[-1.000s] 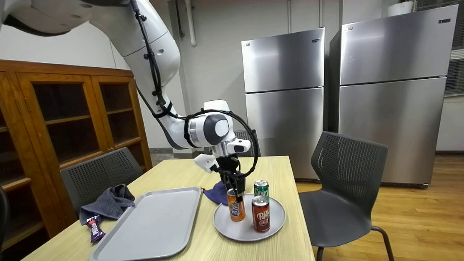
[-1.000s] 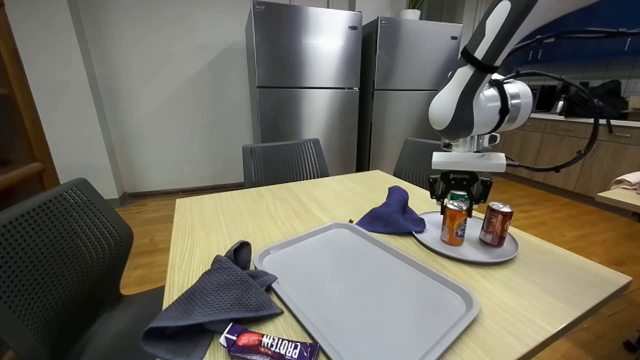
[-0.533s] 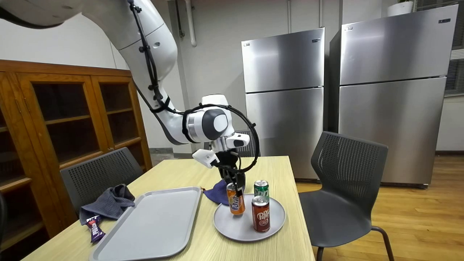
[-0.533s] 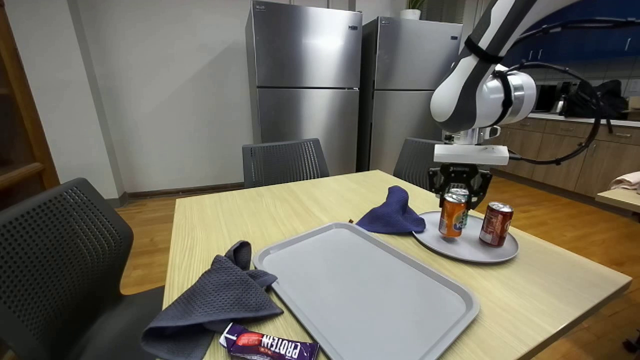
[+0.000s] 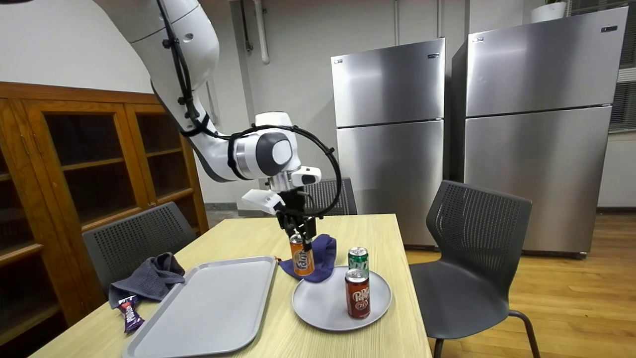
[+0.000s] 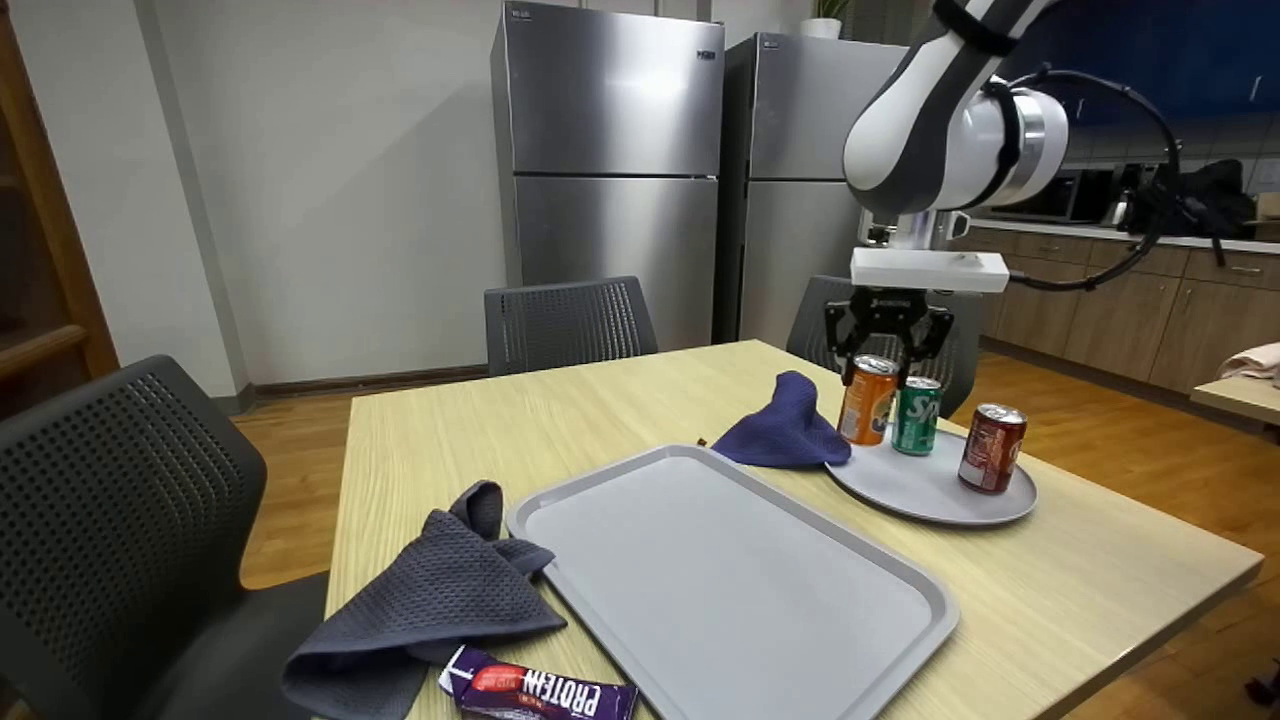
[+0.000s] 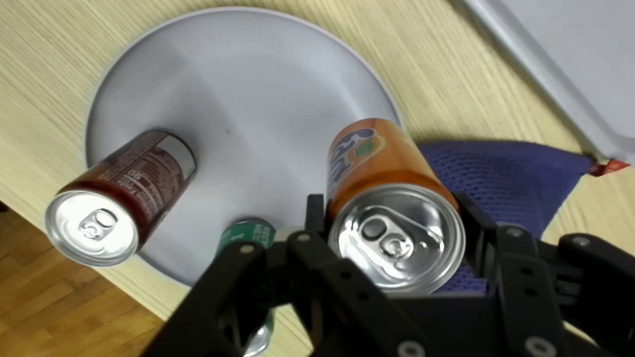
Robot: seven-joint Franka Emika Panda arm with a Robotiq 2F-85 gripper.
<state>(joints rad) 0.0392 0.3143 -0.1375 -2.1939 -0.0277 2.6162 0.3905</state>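
Orange Fanta can (image 5: 302, 260) is gripped in pincer (image 6: 875, 376), w/ Dr Pepper can (image 5: 357, 294) & green can (image 6: 916, 418) on grey plate (image 5: 320, 307) below it.

The gripper (image 7: 389, 218) holds an orange can (image 7: 382, 161), a finger (image 7: 315, 213) on each side below its silver top (image 7: 412, 248), where the pull tab (image 7: 384, 235) shows plainly. A dark red can (image 7: 134, 186) stands on a grey plate (image 7: 238, 94), and a green can (image 7: 248, 233) is partly hidden behind the gripper. A blue cloth (image 7: 501, 178) with a red tag (image 7: 609, 167) lies beside the plate, near a grey tray (image 7: 580, 54) on the pale table (image 7: 441, 79); brown floor (image 7: 59, 302) shows lower left
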